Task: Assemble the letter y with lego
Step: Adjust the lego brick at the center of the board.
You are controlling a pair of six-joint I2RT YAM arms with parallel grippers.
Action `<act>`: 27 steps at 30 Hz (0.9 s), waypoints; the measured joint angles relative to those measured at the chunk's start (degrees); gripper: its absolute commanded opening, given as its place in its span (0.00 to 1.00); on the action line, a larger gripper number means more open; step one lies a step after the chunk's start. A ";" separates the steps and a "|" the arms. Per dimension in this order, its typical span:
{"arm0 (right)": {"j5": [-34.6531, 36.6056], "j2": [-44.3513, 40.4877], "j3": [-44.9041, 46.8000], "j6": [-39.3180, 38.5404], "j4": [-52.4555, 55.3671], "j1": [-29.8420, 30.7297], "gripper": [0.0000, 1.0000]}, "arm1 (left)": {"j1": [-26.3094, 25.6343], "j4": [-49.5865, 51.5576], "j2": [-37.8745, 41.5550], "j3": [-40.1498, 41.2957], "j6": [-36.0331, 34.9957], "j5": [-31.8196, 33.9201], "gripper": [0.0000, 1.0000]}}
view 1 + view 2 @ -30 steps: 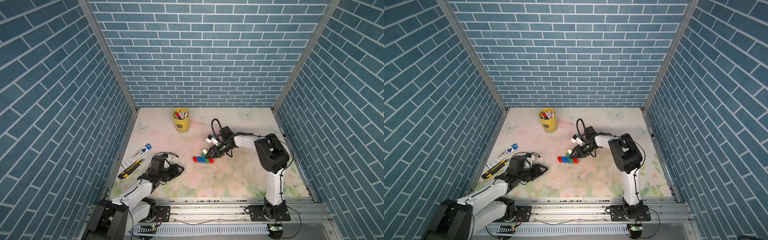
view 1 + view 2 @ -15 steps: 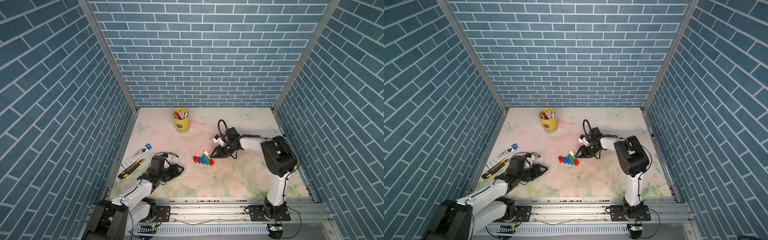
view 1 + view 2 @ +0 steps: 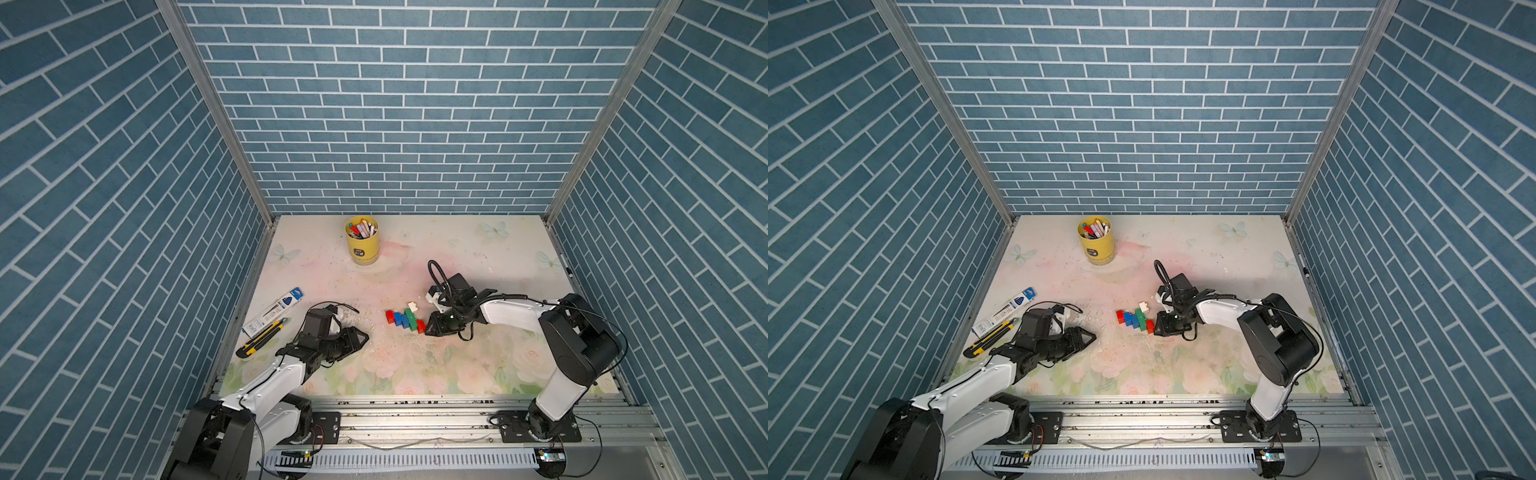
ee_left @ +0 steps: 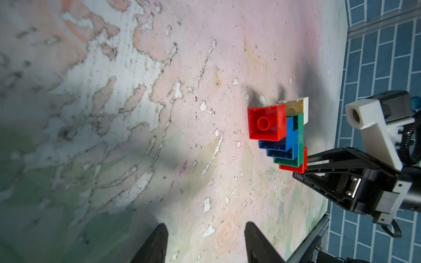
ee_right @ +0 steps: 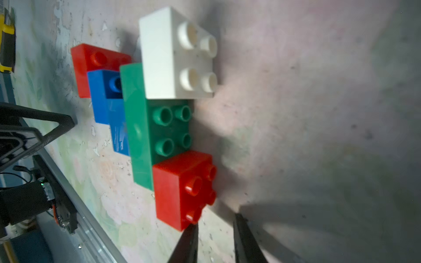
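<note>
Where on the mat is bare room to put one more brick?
Free: front middle of the mat, between left gripper and right arm; the back right, beside the yellow cup. Crowded: letter y with right gripper; left edge with pen box and knife.

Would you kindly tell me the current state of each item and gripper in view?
lego Y: bricks joined, lying flat on the table.
right gripper: shut, empty, tips beside the red end brick.
left gripper: open, empty.
yellow cup: upright, holding pens.
utility knife: lying flat.
pen pack: lying flat.
</note>
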State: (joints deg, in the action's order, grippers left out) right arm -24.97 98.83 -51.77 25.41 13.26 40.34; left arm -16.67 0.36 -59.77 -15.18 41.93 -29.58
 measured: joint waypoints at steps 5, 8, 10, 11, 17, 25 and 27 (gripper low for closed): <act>2.36 0.57 0.00 2.32 -3.67 1.03 0.29 | -0.70 0.79 0.00 -0.72 -0.20 0.42 0.59; 4.20 0.68 0.00 3.28 -5.11 1.01 0.29 | -0.94 1.42 0.00 -0.72 -0.22 0.72 0.59; 4.79 0.94 -0.09 3.34 -5.79 0.96 0.29 | -0.98 1.70 0.00 -0.72 -0.22 1.14 0.59; 5.05 1.14 -0.28 3.34 -6.01 0.96 0.29 | -0.98 1.77 0.00 -0.72 -0.22 1.27 0.59; 7.48 4.11 -3.69 3.32 -7.26 0.70 0.29 | -1.01 2.40 -0.04 -0.74 -0.24 1.53 0.59; 8.74 7.85 -8.07 3.26 -8.31 -0.37 0.30 | -1.22 2.60 -0.04 -0.74 -0.24 1.73 0.59; 8.76 8.48 -8.74 3.15 -8.55 -0.55 0.30 | -1.27 2.62 -0.04 -0.74 -0.24 1.81 0.59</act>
State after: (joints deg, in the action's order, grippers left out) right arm -16.21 107.31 -60.51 28.56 4.71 39.79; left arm -17.93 2.98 -59.81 -15.92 41.69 -27.77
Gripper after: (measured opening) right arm 0.302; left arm 0.592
